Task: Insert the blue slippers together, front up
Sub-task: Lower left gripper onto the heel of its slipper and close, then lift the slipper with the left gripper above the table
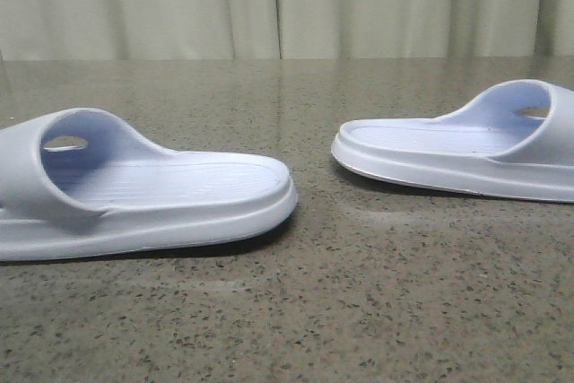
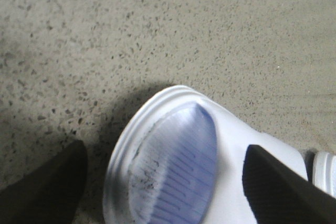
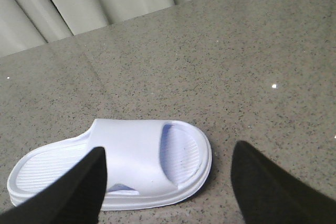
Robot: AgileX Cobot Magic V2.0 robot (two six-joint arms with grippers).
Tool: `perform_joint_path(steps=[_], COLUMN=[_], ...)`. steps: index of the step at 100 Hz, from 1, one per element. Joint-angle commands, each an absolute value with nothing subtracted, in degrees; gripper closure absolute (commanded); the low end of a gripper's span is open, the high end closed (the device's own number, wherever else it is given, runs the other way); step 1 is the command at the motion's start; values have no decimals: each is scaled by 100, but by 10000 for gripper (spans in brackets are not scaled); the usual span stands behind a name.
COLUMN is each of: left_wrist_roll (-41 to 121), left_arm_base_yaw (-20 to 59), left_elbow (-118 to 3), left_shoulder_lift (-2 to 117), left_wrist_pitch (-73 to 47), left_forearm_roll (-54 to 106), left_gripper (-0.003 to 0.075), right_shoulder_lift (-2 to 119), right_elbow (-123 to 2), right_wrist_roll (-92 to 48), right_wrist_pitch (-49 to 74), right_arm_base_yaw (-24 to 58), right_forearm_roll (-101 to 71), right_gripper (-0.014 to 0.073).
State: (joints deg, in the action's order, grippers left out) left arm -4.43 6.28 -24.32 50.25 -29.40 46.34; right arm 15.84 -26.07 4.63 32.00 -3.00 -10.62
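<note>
Two pale blue slippers lie sole-down on the speckled stone table (image 1: pixel 359 311), apart from each other. The left slipper (image 1: pixel 143 190) has its heel pointing to the right; the right slipper (image 1: pixel 466 145) has its heel pointing to the left. My left gripper (image 2: pixel 165 148) is open, hovering close over the toe end of a slipper (image 2: pixel 178 161), its black fingers (image 2: pixel 47 192) on either side. My right gripper (image 3: pixel 169 148) is open above the other slipper (image 3: pixel 131 156), around its strap and toe end, not touching. Neither gripper shows in the front view.
Pale curtains (image 1: pixel 287 2) hang behind the table's far edge. A small white edge (image 2: pixel 325 171) shows at the side of the left wrist view; I cannot tell what it is.
</note>
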Motion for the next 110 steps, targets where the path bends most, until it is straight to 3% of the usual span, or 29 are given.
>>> perform_joint_path(steps=[1,27,60,100,110], left_wrist_roll=[-491,-491,-491,-491,-461], left_arm_base_yaw=[615,615,615,615,615], left_elbow=[-2531,-2520,-2483,-2125,-2125], left_shoulder_lift=[5016,5016,5016,5016,5016], left_wrist_pitch=[-2719,-2719,-2669,-2497,-2401], left_forearm_roll=[4892,5003,5017,5319,5505], left_gripper=[223,290,510,703,703], right_shoulder_lift=[1694,1694,1694,1694,1694], right_elbow=[-2804,-2804,-2804,-2804,-2804], right_wrist_roll=[470,470,470,470,470], right_wrist_pitch=[2783,2858,2858,2862,2862], right_arm_base_yaw=[-304,-304,-304,-304,-304], right_forearm_roll=[-1083,-1083,-1083,-1083,-1083], right_gripper=[159,159,159,159,159])
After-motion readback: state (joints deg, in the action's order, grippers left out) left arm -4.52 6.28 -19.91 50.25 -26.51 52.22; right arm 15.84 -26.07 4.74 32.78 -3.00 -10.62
